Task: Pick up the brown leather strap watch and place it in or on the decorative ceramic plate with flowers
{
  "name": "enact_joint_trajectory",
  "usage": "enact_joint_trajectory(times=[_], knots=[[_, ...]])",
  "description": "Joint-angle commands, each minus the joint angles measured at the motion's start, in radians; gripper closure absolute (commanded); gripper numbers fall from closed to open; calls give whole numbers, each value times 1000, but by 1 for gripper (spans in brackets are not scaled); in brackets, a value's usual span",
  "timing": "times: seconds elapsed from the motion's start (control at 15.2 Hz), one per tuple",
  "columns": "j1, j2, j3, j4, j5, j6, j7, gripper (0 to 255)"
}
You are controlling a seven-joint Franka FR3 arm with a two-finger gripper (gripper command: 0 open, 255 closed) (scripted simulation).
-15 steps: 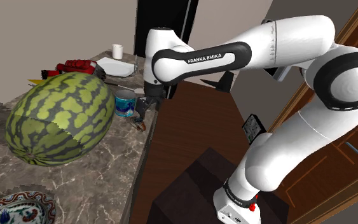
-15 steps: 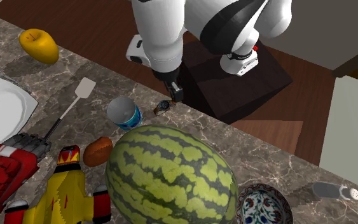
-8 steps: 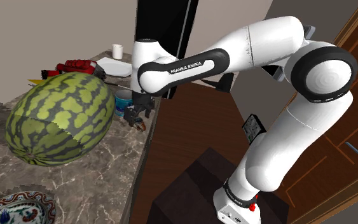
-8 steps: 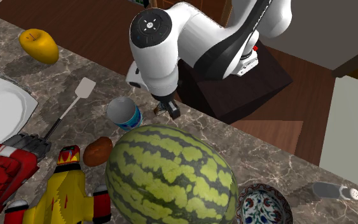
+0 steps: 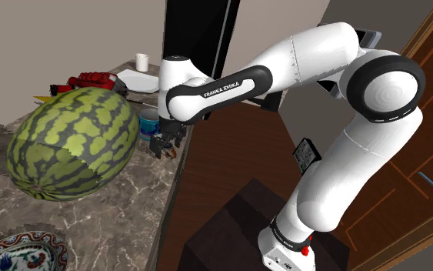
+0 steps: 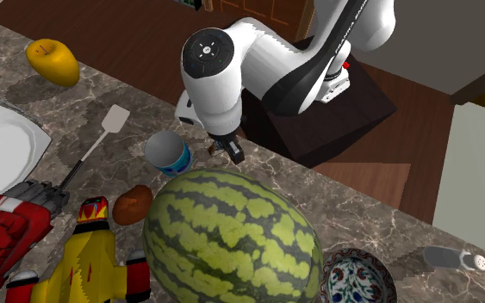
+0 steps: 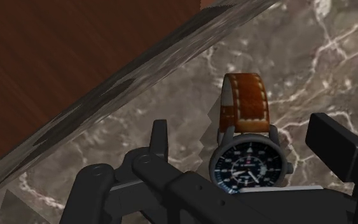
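Lowered since before, pincer (image 7: 246, 142) straddles watch (image 7: 245, 105), apparently without touching.

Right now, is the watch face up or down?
Face up: the watch shows its dark dial, strap curled in a loop on the marble counter.

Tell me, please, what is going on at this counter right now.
The white arm holds its black gripper low over the brown-strapped watch, which lies near the edge of the counter. Its fingers stand open on either side of the watch, not yet gripping it. The flowered plate sits at the other end of the big watermelon.
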Motion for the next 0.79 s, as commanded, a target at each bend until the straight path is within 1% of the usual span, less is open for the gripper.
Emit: enact_joint_trajectory(times=[0.0, 0.13, 0.2, 0.73], knots=[[0, 1, 0, 0, 0, 1, 0, 0], [0, 1, 0, 0, 0, 1, 0, 0], [0, 1, 0, 0, 0, 1, 0, 255], [0, 0, 0, 0, 0, 1, 0, 255]])
